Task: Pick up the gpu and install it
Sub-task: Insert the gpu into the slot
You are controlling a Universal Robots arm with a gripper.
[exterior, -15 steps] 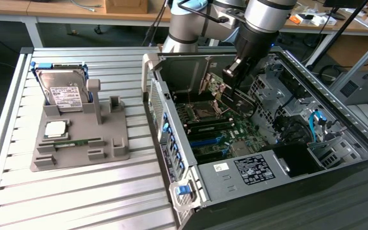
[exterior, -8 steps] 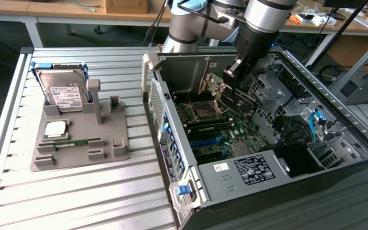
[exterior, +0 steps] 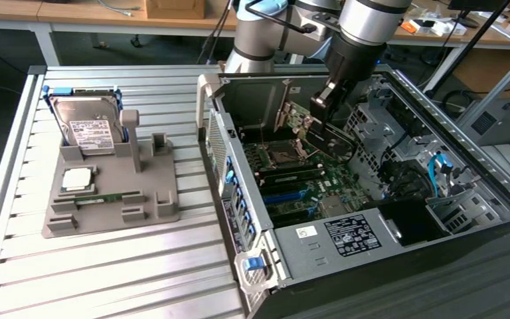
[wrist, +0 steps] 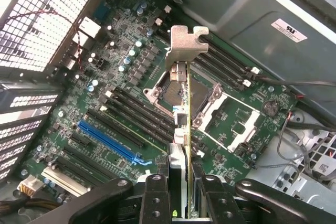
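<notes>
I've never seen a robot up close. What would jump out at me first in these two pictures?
First, the robot arm reaching down into the open computer case, on the exterior view's right. In the wrist view its tool grips the gpu edge-on above the green motherboard. On the exterior view's left, a hard drive stands in a grey holder.

The gpu [wrist: 188, 129] is a thin, green-edged card with a silver bracket [wrist: 186, 39] at its far end. It sits edge-on, clamped in the end effector [wrist: 186, 163], over the CPU socket [wrist: 173, 90].
</notes>
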